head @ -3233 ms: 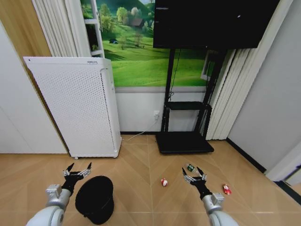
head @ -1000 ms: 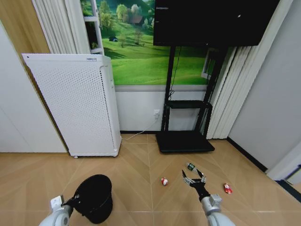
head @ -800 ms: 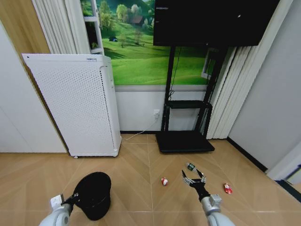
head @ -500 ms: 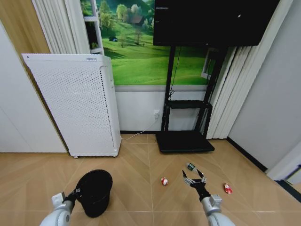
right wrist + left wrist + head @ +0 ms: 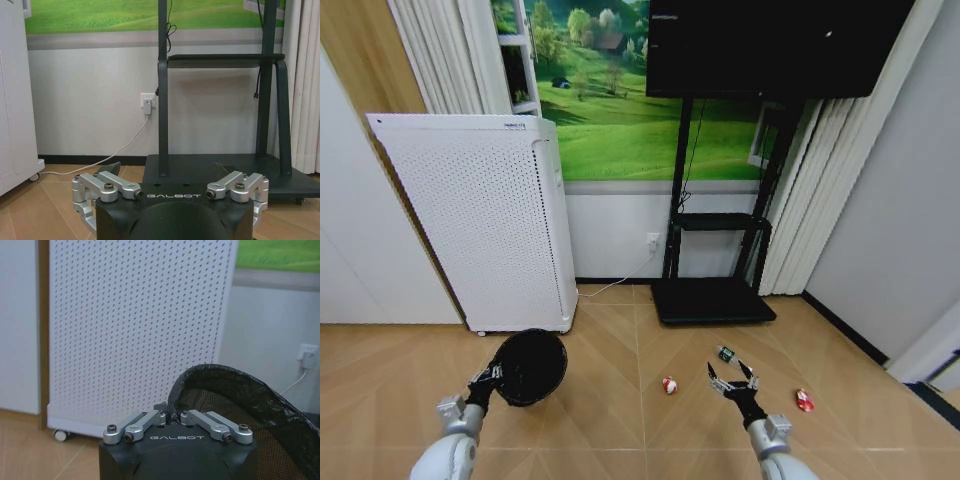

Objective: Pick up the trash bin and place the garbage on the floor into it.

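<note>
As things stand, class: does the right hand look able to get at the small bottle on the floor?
Probably yes. The right hand hovers open just short of the small bottle, with bare floor between them. The left hand holds the trash bin well off to the side.

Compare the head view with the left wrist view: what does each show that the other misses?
Head view alone: the floor garbage, a red-and-white wrapper, a second, a small clear bottle, and the open right gripper near it. Left wrist view alone: the left gripper shut on the bin's rim. Both: the round black trash bin, held and tilted, before the tall white perforated appliance.
</note>
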{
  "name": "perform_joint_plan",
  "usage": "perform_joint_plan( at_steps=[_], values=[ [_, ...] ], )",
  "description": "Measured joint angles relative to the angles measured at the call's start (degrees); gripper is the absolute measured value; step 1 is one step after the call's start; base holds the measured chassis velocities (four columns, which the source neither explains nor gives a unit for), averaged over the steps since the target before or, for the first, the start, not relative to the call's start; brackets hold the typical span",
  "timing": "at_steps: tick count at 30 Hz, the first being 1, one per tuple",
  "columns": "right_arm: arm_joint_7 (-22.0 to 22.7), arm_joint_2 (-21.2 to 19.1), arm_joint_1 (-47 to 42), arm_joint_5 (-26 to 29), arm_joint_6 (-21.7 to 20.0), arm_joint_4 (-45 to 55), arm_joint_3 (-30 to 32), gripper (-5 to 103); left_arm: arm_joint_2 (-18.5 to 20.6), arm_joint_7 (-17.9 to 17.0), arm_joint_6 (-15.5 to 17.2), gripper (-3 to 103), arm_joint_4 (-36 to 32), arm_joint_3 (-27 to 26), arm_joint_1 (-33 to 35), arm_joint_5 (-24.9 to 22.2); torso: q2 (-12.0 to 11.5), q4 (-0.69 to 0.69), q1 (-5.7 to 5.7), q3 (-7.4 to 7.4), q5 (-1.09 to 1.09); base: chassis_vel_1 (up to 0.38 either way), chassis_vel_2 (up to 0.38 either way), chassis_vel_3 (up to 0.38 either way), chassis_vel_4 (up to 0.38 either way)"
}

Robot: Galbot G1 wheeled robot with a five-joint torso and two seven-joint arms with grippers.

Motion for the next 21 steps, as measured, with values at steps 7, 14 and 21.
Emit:
perform_joint_plan(
  at_steps=[7, 14, 21],
  values=[
    [0.90, -0.27, -0.35, 0.45, -3.45, 2.36, -0.65, 100, 0.53, 6.68, -8.00, 7, -0.39, -0.13, 0.00, -0.11, 0.01, 0.00, 0.00, 0.00, 0.01, 0.000, 0.000, 0.000, 0.000],
    [-0.55, -0.34, -0.60, 3.52, -12.05, 5.68, -1.50, 100, 0.84, 8.89, -9.08, 7, -1.11, 0.18, -0.17, -1.18, 0.01, 0.00, 0.00, 0.00, 0.00, 0.000, 0.000, 0.000, 0.000],
    [0.40, -0.74, 1.34, 4.17, -12.12, 4.60, -1.80, 100, 1.91, 8.73, -8.26, 7, -2.03, 0.97, -0.66, -1.07, 0.01, 0.00, 0.00, 0.01, 0.00, 0.000, 0.000, 0.000, 0.000]
  ],
)
